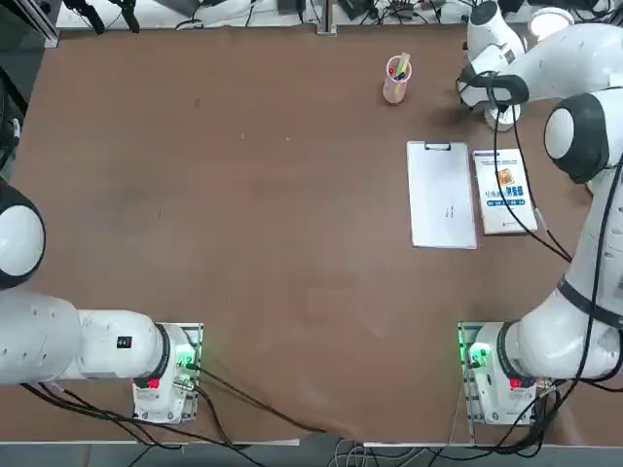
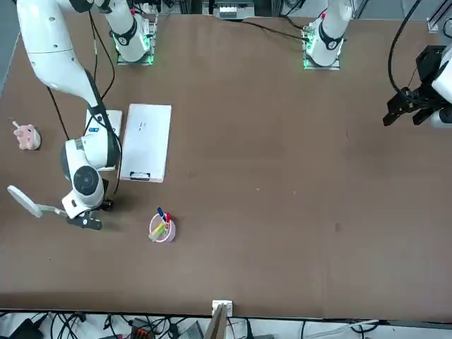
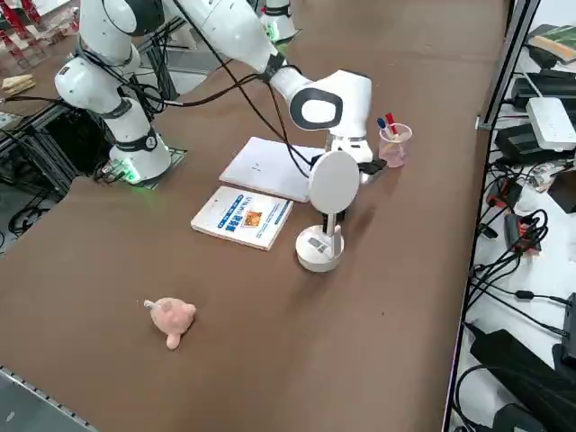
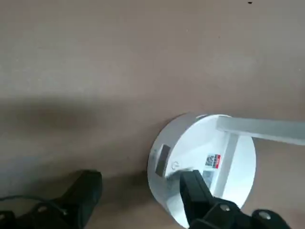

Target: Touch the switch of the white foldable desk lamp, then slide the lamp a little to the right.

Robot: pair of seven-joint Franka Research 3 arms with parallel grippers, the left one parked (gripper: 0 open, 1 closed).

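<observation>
Two black fingers of the right gripper [image 4: 138,195] stand spread apart, clasping nothing; one fingertip [image 4: 193,183] sits over the disc base of the white foldable desk lamp [image 4: 202,164], right by the switch mark, so the touch looks in progress. Seen from overhead, the lamp base [image 1: 502,117] stands at about two o'clock on the table [image 1: 243,243], the pink pen cup [image 1: 397,80] apart at its ten o'clock, clipboard [image 1: 442,195] and booklet [image 1: 502,191] toward six.

Top cam overhead; front cam faces robot; side cam raised at right; wrist cam close. All share lamp [image 3: 322,225].
</observation>
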